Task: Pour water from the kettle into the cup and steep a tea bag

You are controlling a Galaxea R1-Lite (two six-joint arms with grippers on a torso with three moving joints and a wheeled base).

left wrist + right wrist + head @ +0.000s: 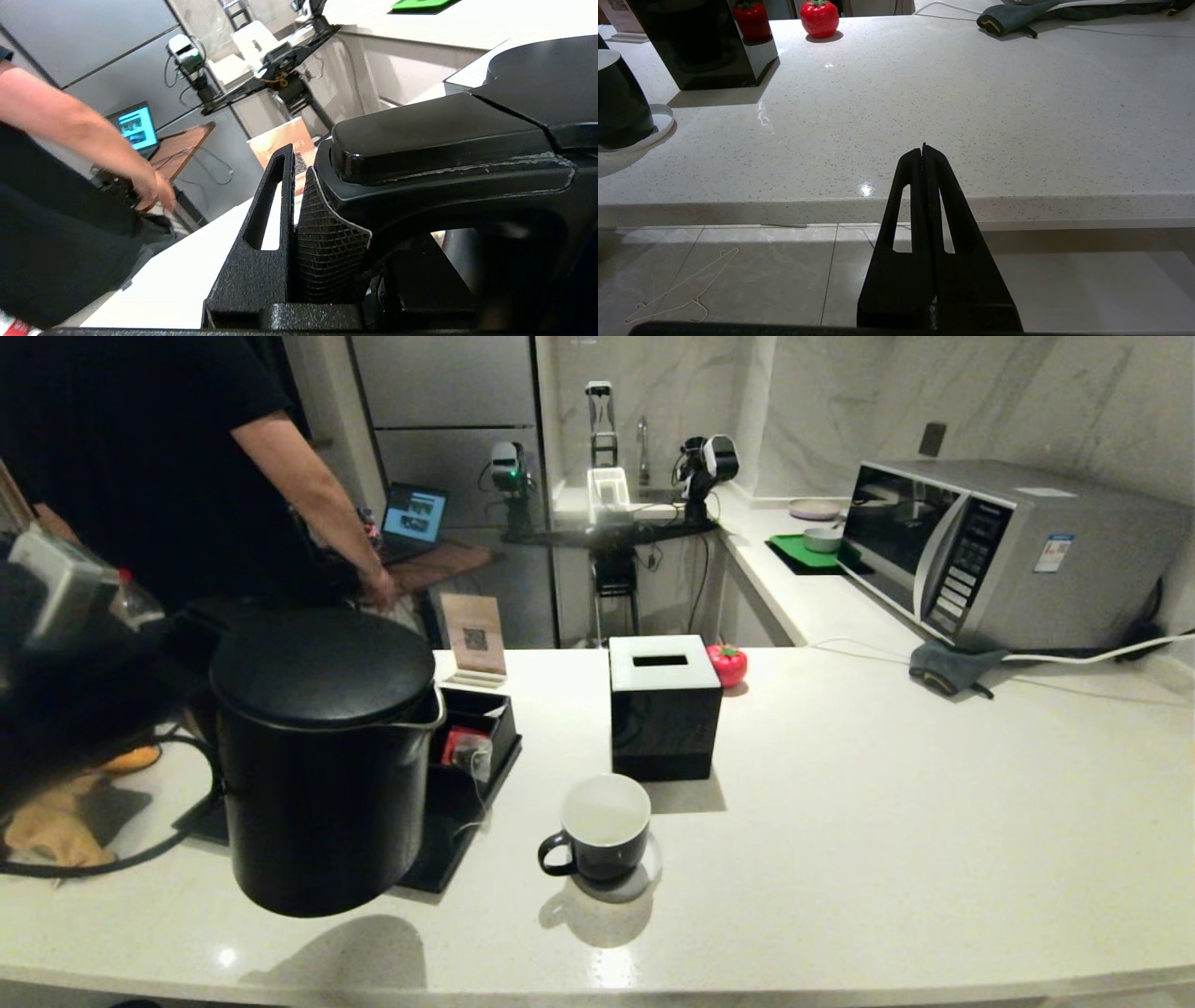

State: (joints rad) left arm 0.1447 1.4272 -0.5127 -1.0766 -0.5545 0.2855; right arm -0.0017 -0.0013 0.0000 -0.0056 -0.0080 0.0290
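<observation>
- Black kettle (322, 756) is hanging clear of the counter (887, 821), left of the cup (602, 828); my left gripper (299, 224) is clenching its handle (444, 140).
- My right gripper (924, 154) is idling off the counter's edge, right of the cup, its 2 fingers pressing together on nothing.
- Tea bag (474, 758) is lying in the tray (467, 821) left of the cup.

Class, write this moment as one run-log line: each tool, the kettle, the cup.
left tool: shut on kettle handle, raised left of cup | right tool: shut, parked off counter edge | cup: upright on coaster | tea bag: in tray
</observation>
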